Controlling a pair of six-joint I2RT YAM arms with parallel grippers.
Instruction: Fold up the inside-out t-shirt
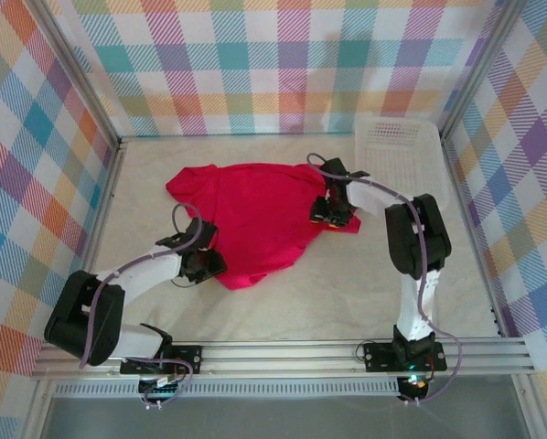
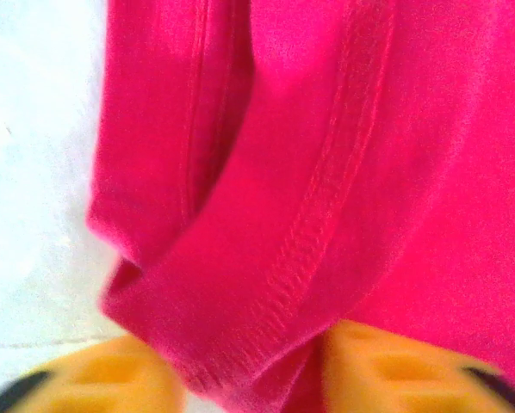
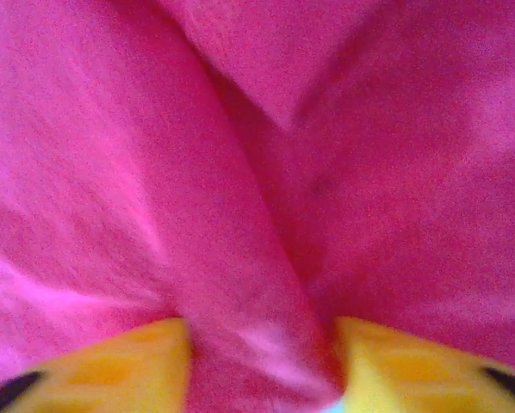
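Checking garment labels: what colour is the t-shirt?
Crimson red; the t-shirt shows best in the top external view.

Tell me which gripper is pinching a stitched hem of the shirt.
The left gripper: a stitched hem of the t-shirt runs between its yellow fingers. The right gripper pinches a plain, seamless fold.

Close beyond the right gripper (image 1: pixel 333 212), on its right side, the white lattice basket (image 1: pixel 397 151) blocks the far right corner. On the near side of both grippers the table (image 1: pixel 328 302) is bare and open for passing. Between the right gripper and the left gripper (image 1: pixel 203 265), the inside-out t-shirt (image 1: pixel 255 215) covers the surface. Left of the left gripper, bare table runs to the plaid side wall (image 1: pixel 36 165).
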